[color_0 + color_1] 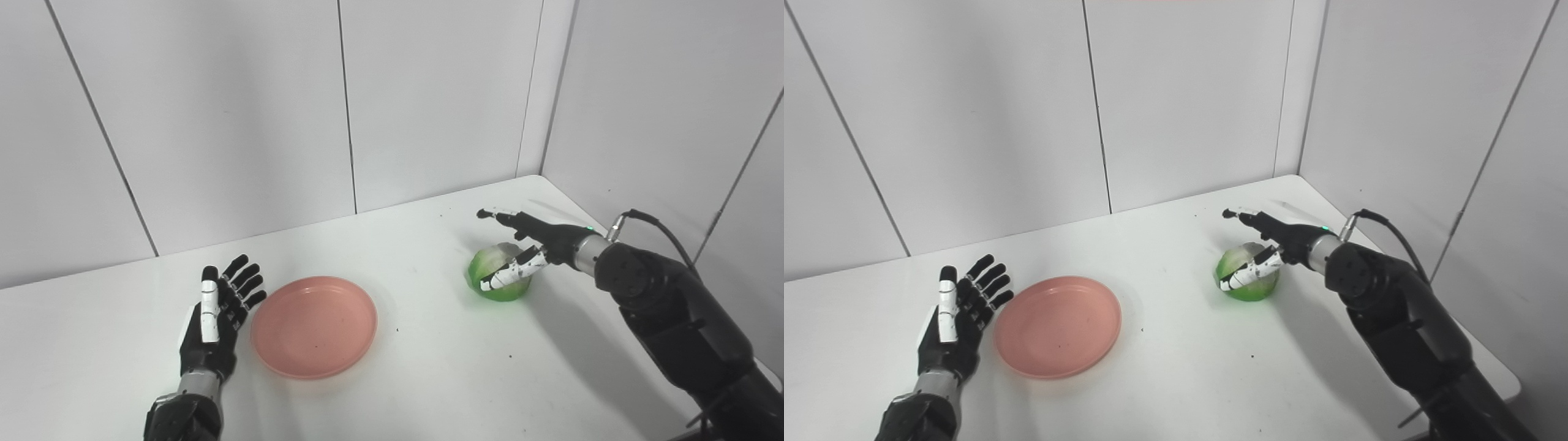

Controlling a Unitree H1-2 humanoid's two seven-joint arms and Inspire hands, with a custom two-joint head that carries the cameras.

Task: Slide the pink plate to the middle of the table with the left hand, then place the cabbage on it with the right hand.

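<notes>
A pink plate [313,324] lies on the white table [429,367], left of the middle. My left hand [217,312] is open and empty, fingers spread, just left of the plate's rim and not touching it. A green cabbage [499,275] sits on the table toward the right. My right hand [520,245] is open around the cabbage: the thumb lies across its near side and the fingers reach over its far side. The cabbage rests on the table.
White wall panels stand behind the table and along its right side, meeting in the corner at the back right [539,174]. The table's right edge [1488,355] runs under my right arm.
</notes>
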